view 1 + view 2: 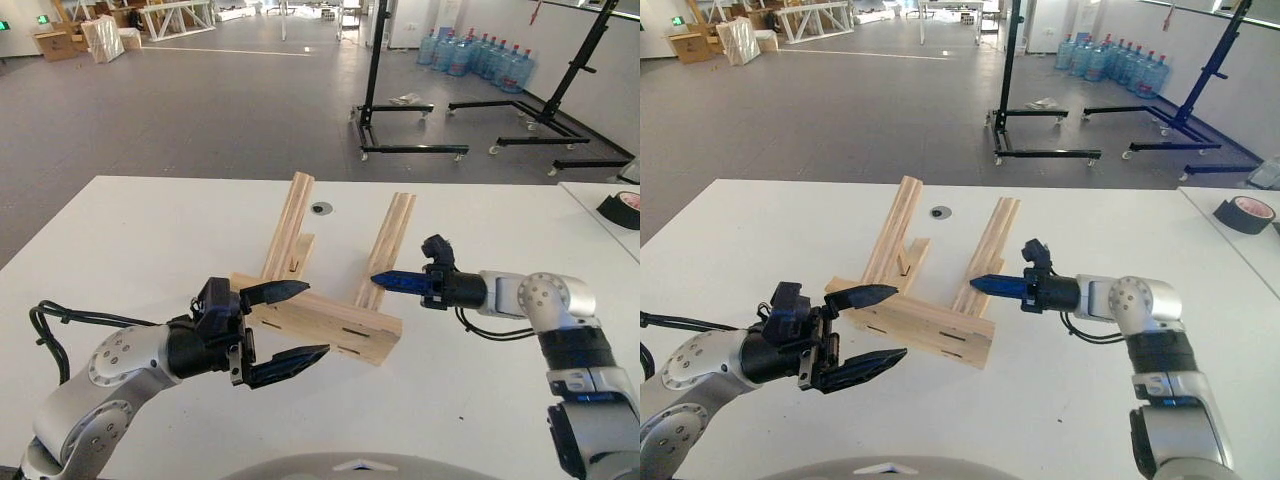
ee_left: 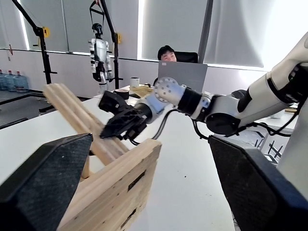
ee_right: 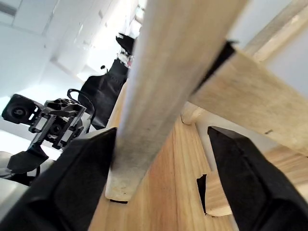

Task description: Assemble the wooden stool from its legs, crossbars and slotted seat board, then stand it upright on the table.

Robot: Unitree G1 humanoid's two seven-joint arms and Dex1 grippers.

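Right gripper [image 1: 376,280] is at the right leg [image 1: 388,240], just beyond the board [image 1: 330,325]. Its fingers [image 3: 72,183] are apart with the leg between them, one just beside the wood and the other with a clear gap, so it's released, not clamping. Left gripper [image 1: 313,320] is also spread wide and holds nothing. It hovers at the board's left end, one jaw above the edge and one below; can't tell if either touches. Stool status: the board lies on the table [image 1: 150,230], slots [image 1: 345,331] on the face toward the robot. Four legs go into the board's far side, the left leg [image 1: 290,215] and the right leg, both running away from the board and rising off the table, and a lower one beneath each. The lower leg beneath the left leg stands in the board; can't tell if it's fully seated. My read: roughly mid-task. Done: board down, four legs in. Left: fully seat the right leg (looks like the step in hand, with the left gripper placed to brace the board), fit whatever crossbars remain, then tip the stool upright. It's on its side now, so standing it up is not yet done. Risk: with neither gripper clamped, a push on the leg could slide the board. Tape roll [image 1: 625,207] is well off to the board's right, out of the way.
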